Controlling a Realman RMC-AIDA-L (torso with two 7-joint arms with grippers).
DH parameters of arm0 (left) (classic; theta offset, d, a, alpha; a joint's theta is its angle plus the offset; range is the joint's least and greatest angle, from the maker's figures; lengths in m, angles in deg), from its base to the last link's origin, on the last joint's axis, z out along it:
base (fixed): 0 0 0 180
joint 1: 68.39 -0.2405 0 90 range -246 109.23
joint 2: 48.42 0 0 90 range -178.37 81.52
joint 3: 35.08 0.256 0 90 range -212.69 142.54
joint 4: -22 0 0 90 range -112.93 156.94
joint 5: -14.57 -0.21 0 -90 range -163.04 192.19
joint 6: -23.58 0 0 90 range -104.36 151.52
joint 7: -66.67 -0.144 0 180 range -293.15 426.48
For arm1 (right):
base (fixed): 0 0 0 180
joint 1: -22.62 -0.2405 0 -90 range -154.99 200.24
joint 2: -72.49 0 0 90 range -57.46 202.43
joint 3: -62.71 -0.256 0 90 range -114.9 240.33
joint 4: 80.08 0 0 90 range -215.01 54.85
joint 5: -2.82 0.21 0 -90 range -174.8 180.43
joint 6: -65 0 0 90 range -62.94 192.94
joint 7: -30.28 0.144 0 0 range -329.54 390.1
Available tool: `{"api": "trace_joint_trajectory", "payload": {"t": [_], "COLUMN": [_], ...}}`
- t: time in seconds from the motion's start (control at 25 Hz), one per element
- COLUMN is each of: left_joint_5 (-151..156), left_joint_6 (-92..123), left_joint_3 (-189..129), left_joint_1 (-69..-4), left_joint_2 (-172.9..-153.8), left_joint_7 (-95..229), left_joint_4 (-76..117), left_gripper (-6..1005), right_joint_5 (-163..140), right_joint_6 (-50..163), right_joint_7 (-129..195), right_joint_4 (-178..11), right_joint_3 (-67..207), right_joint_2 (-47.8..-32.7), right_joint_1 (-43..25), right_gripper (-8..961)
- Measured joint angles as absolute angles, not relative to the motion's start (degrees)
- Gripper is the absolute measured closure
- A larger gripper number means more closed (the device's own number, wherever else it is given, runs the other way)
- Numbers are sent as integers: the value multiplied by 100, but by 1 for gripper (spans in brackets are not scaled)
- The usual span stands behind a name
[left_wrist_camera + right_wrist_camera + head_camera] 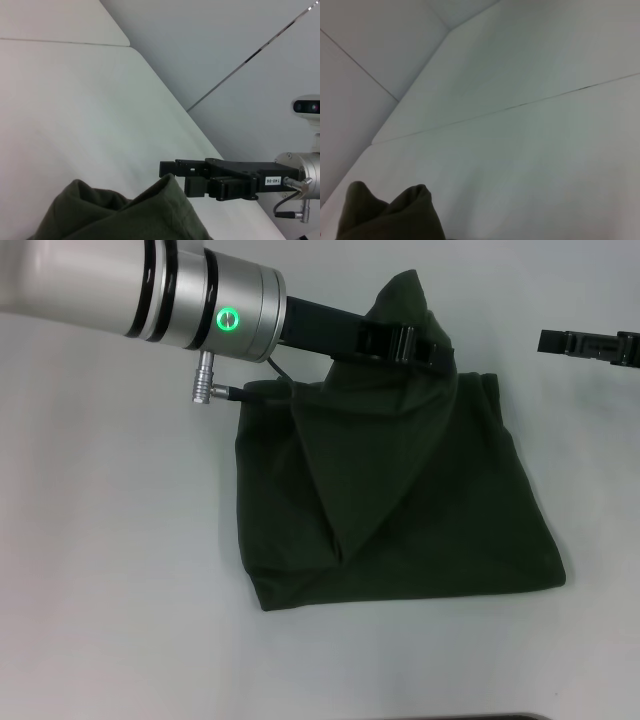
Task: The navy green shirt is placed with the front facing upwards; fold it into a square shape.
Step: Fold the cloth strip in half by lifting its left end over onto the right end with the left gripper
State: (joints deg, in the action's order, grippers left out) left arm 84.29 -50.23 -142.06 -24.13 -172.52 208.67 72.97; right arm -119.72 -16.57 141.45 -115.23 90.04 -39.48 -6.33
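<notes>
The navy green shirt (420,500) lies on the white table as a rough dark green rectangle, plain side up, with no lettering showing. One corner of it is pulled up into a peak at the far edge. My left gripper (425,348) reaches in from the upper left and is shut on that raised cloth. The same cloth fills the lower part of the left wrist view (125,215) and shows in the right wrist view (395,215). My right gripper (545,340) hovers at the far right, apart from the shirt, and also shows in the left wrist view (167,170).
The white table (120,540) extends on all sides of the shirt. A seam between table panels (520,106) runs across the surface behind the cloth. A dark edge shows at the bottom of the head view.
</notes>
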Motion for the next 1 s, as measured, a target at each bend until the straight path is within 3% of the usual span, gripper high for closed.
{"api": "trace_joint_trajectory", "payload": {"t": [1.0], "left_joint_5": [8757], "left_joint_6": [-5145], "left_joint_3": [-14000], "left_joint_1": [-2400], "left_joint_2": [-17294], "left_joint_7": [20888], "left_joint_4": [7408], "left_gripper": [889], "right_joint_5": [-11970], "right_joint_6": [-1646], "right_joint_7": [14153], "right_joint_4": [-11550], "right_joint_3": [9005], "right_joint_2": [-3948], "right_joint_1": [-615], "right_gripper": [39]}}
